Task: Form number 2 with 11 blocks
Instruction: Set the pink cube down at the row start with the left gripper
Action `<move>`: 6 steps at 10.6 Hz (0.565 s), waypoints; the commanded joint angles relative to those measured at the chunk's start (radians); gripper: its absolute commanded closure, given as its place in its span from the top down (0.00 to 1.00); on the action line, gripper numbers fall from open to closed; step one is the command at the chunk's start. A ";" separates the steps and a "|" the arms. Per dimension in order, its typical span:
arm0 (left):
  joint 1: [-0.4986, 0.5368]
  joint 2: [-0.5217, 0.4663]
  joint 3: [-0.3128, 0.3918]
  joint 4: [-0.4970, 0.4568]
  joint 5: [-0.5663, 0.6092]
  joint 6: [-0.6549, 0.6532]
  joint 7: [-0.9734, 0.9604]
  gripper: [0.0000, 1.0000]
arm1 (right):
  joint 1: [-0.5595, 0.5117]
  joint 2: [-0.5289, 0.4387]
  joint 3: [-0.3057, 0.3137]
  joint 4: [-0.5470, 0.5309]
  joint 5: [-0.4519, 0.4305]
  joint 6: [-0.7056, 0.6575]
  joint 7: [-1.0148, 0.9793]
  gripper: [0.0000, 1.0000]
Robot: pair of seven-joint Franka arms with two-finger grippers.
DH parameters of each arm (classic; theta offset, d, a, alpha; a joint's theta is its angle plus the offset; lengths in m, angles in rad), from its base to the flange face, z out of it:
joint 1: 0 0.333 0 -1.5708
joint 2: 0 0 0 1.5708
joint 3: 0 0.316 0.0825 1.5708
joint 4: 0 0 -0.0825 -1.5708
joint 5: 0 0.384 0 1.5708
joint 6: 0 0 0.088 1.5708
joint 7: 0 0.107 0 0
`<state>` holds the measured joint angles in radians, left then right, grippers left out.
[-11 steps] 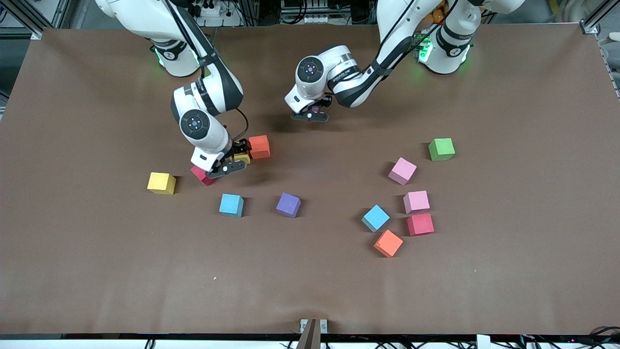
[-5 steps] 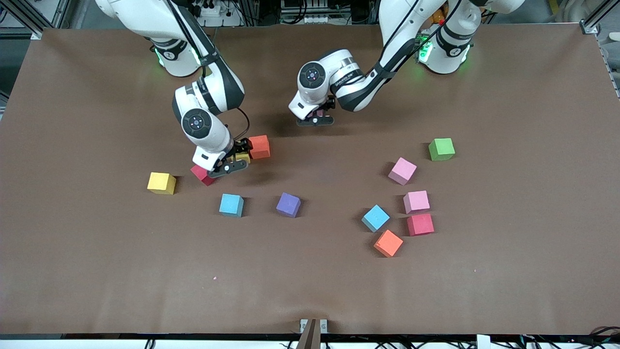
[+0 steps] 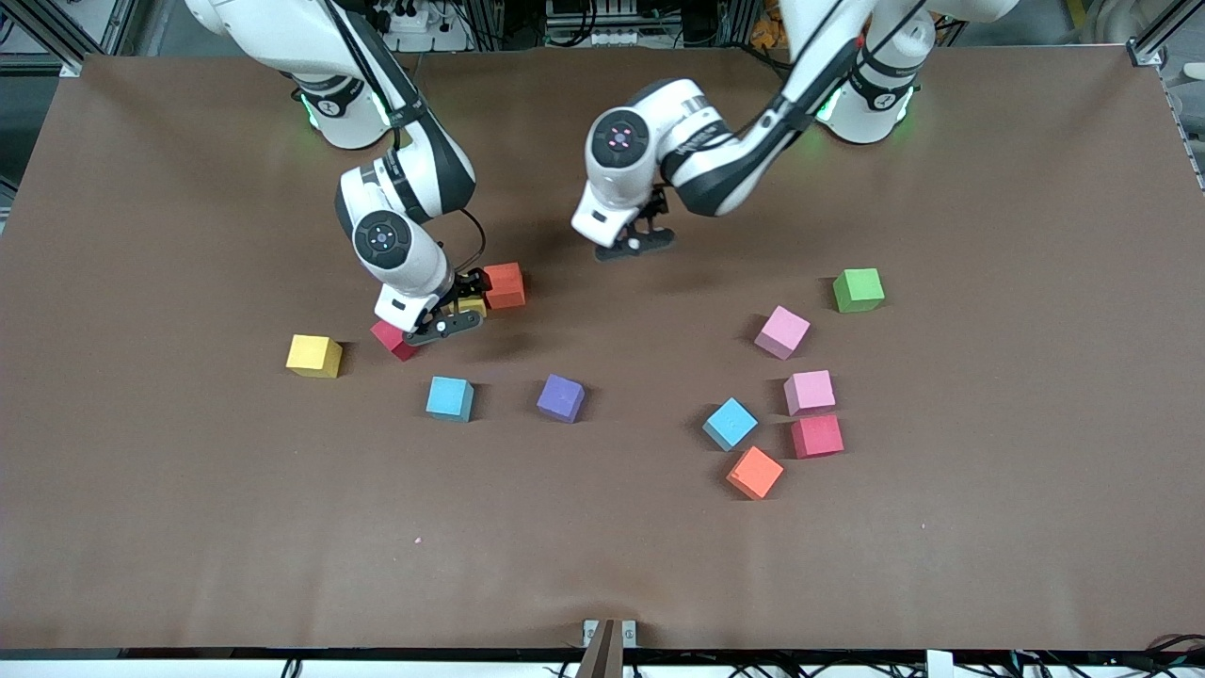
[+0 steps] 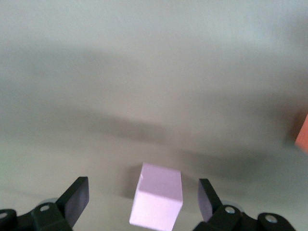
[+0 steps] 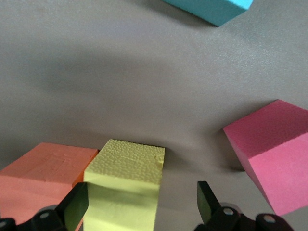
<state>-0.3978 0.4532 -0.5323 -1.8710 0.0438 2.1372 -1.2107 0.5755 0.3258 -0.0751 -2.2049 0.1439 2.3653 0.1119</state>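
My left gripper (image 3: 633,245) (image 4: 142,187) is open over the table's middle, toward the robots' side. A pink block (image 4: 157,198) lies on the table below it. My right gripper (image 3: 450,318) (image 5: 142,188) is open above a yellow block (image 3: 473,306) (image 5: 126,185). An orange block (image 3: 505,284) (image 5: 41,175) touches that yellow block. A red block (image 3: 392,340) (image 5: 274,151) lies beside the gripper. Another yellow block (image 3: 314,355), a light blue block (image 3: 449,397) and a purple block (image 3: 561,397) lie nearer the front camera.
Toward the left arm's end lie two pink blocks (image 3: 782,331) (image 3: 810,392), a red one (image 3: 816,436), a light blue one (image 3: 730,423), an orange one (image 3: 754,472) and a green cube (image 3: 858,289). The brown table (image 3: 602,546) is bare near the front camera.
My left arm has lifted and shifted a little toward the front camera, and its fingers now stand apart from the pink block. My right gripper has barely moved.
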 commanded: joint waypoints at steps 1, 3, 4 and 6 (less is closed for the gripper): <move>0.114 0.002 -0.003 0.050 0.008 -0.019 -0.006 1.00 | 0.009 -0.014 -0.005 -0.001 0.013 -0.001 0.000 1.00; 0.122 0.054 0.099 0.148 0.016 -0.019 -0.006 1.00 | 0.009 -0.014 -0.005 -0.001 0.013 -0.001 0.000 1.00; 0.105 0.068 0.170 0.197 0.021 -0.019 0.006 1.00 | 0.009 -0.008 -0.005 -0.002 0.014 0.005 0.000 1.00; 0.096 0.117 0.260 0.269 0.031 -0.019 0.138 1.00 | 0.012 0.006 -0.003 -0.006 0.014 0.011 0.000 1.00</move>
<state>-0.2750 0.5108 -0.3299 -1.6895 0.0550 2.1367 -1.1299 0.5759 0.3265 -0.0749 -2.2044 0.1439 2.3653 0.1119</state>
